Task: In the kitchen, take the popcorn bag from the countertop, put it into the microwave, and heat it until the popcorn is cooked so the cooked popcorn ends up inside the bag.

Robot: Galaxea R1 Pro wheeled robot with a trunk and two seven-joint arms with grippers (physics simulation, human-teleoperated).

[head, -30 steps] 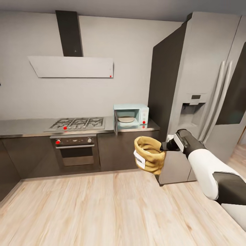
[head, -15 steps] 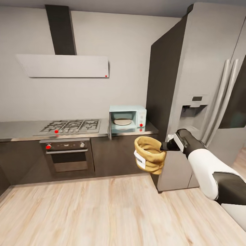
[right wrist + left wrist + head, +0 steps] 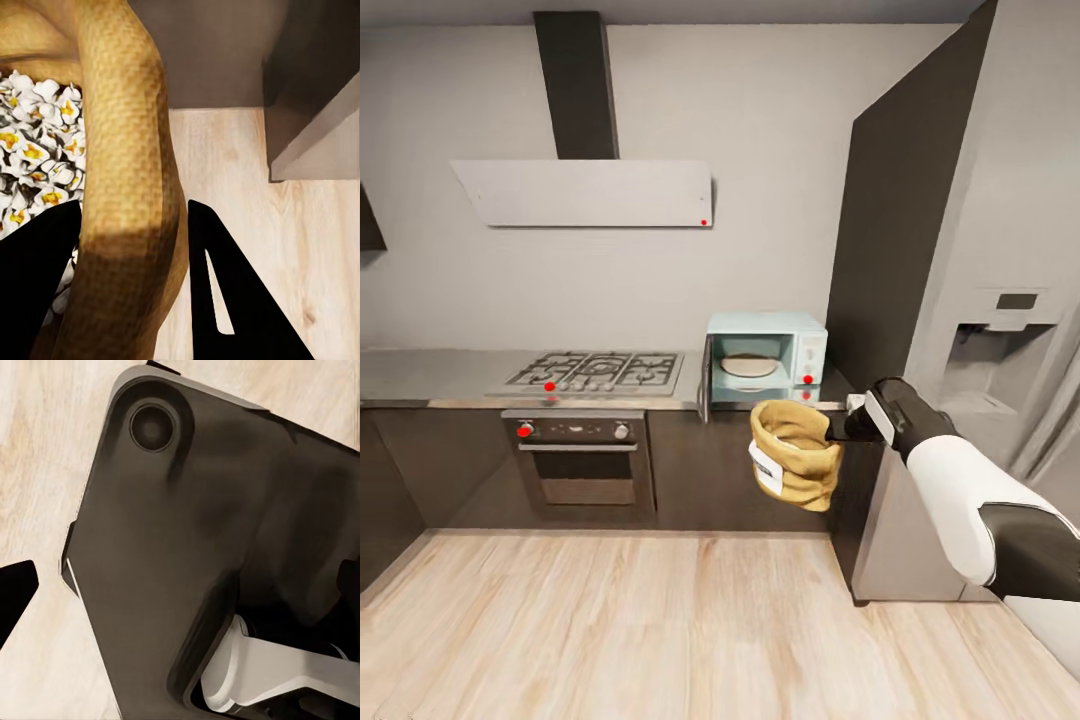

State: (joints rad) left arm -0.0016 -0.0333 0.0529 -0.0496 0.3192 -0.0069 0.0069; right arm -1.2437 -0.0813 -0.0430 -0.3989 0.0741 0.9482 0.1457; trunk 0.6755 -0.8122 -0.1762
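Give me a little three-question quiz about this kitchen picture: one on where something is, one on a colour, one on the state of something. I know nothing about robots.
1. Where does the microwave stand?
A. On the countertop between the gas hob and the tall fridge
B. On the wooden floor
C. Under the white hood

2. What colour is the microwave's casing?
A. Dark grey
B. Pale mint-blue
C. Red

3. What is the state of the popcorn bag?
A. Lying on the countertop
B. Inside the microwave
C. Held in the air by the right gripper, which pinches its rim

Answers:
1 A: the head view shows it at the worktop's end, beside the fridge.
2 B: the box is light mint-blue, with its door swung open.
3 C: the bag hangs in front of the cabinets, and the right wrist view shows a finger on each side of the bag's wall.
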